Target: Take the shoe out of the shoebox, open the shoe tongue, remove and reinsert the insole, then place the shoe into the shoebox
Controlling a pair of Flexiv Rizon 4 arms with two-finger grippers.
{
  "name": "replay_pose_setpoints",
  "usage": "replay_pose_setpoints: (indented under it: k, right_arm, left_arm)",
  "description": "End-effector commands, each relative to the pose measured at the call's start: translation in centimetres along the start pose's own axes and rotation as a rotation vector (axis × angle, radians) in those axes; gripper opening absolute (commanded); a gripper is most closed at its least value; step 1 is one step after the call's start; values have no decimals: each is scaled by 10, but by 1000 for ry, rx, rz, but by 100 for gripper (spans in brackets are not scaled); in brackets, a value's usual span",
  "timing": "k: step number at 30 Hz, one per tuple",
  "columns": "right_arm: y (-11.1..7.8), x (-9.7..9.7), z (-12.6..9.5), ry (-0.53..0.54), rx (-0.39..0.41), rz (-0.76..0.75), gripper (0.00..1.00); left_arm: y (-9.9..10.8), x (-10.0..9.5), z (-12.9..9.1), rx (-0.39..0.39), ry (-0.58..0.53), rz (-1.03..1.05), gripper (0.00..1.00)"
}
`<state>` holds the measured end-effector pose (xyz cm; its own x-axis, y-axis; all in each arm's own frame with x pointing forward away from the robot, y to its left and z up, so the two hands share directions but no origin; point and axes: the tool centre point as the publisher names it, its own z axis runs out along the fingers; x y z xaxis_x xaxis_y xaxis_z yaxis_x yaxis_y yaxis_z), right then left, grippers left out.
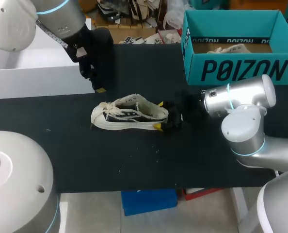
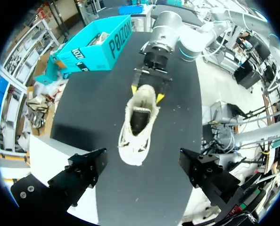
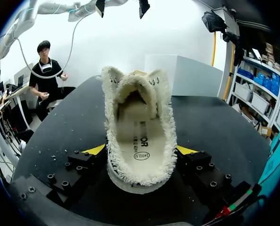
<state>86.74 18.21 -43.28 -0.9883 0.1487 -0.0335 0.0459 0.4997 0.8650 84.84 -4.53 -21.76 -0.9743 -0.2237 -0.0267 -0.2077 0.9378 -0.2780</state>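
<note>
Your right claw (image 1: 159, 115) is gripping the cream-and-black canvas low-top shoe (image 1: 127, 114) with frayed edges by its heel. Its 2 yellow-tipped fingers (image 3: 95, 149) are pressing on the sole from either side, standing only as far apart as the heel is wide.

The shoe is sitting upright on its sole on the black worktop (image 1: 134, 160), outside the teal cardboard shoebox (image 1: 241, 70), and its toe is pointing away from the right claw. From the right wrist you are looking into the shoe's mouth from the heel end. The cream insole (image 3: 141, 141) is lying flat inside, and the fleecy tongue (image 3: 135, 89) is arching over the front of the opening.

Your left claw (image 1: 96, 86) is hovering near the shoe's toe end, on the shoe's far side. Its 2 fingers are spread wide and gripping nothing. From the left wrist, the shoe is lying ahead of that claw with the toe nearest it, and the fingers are not touching it.

The shoebox is standing open, well apart from the shoe, beyond the heel end and on the far side. Something pale is lying in it, and you cannot tell what. A white rectangular box (image 1: 37, 80) is resting beyond the shoe's toe end, past the left claw.
</note>
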Motion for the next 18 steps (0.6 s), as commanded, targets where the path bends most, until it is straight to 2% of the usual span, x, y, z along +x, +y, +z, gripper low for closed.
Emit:
replay_pose_setpoints:
  k: [1, 2, 3, 7, 18]
  right_arm:
    - [-1, -1, 5, 0, 2, 1, 0]
    - [-1, -1, 5, 0, 2, 1, 0]
    - [-1, -1, 5, 0, 2, 1, 0]
    - [-1, -1, 5, 0, 2, 1, 0]
    - [-1, -1, 5, 0, 2, 1, 0]
  left_arm:
    - [-22, -25, 34, -404, -19, -685, 100]
    - [-20, -29, 39, -473, -8, -833, 100]
    - [-17, -32, 44, -570, -74, -978, 100]
    - [-14, -32, 46, -620, -108, -1093, 100]
    - [-14, -32, 46, -623, -108, -1098, 100]
